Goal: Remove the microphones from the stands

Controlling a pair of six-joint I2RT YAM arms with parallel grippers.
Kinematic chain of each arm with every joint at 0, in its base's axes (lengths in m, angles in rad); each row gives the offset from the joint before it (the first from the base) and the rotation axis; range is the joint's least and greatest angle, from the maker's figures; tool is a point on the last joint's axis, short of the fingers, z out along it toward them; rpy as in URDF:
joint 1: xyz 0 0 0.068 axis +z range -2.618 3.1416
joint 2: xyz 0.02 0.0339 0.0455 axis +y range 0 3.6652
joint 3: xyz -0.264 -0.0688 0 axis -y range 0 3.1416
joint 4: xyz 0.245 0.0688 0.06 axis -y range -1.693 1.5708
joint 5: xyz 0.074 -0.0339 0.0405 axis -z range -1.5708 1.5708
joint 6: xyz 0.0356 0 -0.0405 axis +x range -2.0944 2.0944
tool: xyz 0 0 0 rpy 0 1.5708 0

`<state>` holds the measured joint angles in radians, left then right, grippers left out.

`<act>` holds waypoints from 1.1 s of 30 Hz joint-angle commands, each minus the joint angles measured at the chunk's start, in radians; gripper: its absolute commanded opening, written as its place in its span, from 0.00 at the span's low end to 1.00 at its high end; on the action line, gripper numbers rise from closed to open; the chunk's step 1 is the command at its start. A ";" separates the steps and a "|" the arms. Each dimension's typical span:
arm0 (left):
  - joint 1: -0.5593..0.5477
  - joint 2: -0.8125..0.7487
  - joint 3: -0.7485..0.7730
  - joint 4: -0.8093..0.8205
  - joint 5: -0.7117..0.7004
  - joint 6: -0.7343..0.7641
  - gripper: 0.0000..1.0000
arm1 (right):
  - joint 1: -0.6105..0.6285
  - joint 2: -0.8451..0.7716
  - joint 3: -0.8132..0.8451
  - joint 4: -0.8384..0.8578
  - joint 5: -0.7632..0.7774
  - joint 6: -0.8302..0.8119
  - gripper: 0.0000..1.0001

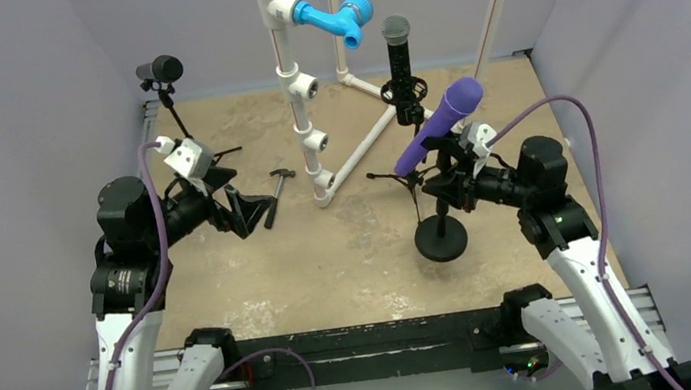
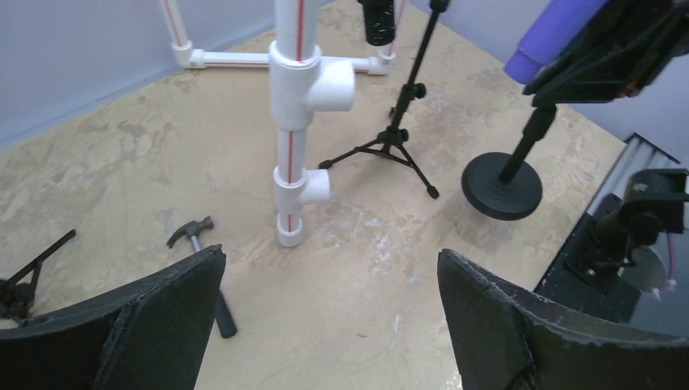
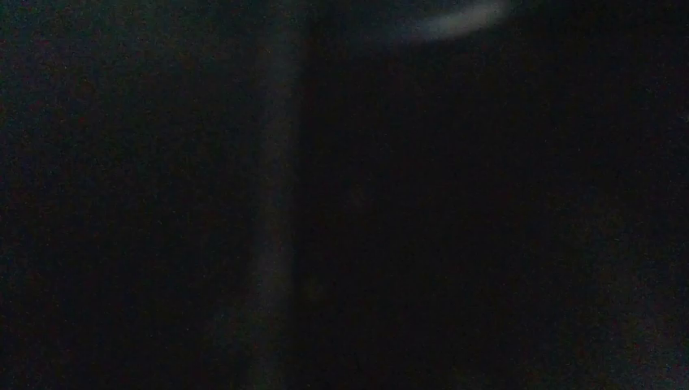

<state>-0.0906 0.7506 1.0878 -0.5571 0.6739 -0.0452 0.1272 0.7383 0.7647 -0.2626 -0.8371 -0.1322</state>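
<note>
Purple mic (image 1: 443,120) tilted over stand (image 1: 441,239), right gripper (image 1: 445,159) clamped on the stand, left gripper (image 1: 245,211) wide open, empty, right wrist view was black.

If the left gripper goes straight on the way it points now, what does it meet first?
Probably the foot of the white pipe frame; the hammer lies just beside the path of the left gripper. Depth is unclear.
</note>
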 commanded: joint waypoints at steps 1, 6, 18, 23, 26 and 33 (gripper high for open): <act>-0.043 0.015 0.043 0.034 0.119 0.040 1.00 | 0.086 0.038 0.071 0.114 -0.052 0.010 0.00; -0.047 0.041 0.057 0.026 0.188 0.027 1.00 | 0.155 0.122 0.040 0.238 -0.093 0.041 0.00; -0.092 0.082 0.085 0.036 0.225 0.077 1.00 | 0.405 0.319 -0.044 0.598 0.028 0.022 0.00; -0.106 0.077 0.071 0.041 0.229 0.094 1.00 | 0.442 0.386 -0.158 0.829 0.042 0.061 0.00; -0.106 0.069 0.047 0.046 0.228 0.102 1.00 | 0.468 0.412 -0.216 0.954 0.071 0.083 0.00; -0.106 0.062 0.027 0.042 0.227 0.107 1.00 | 0.492 0.424 -0.309 1.073 0.128 0.074 0.00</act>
<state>-0.1913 0.8223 1.1194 -0.5457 0.8799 0.0311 0.6106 1.1786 0.4854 0.6395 -0.7532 -0.0586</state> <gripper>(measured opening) 0.998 0.114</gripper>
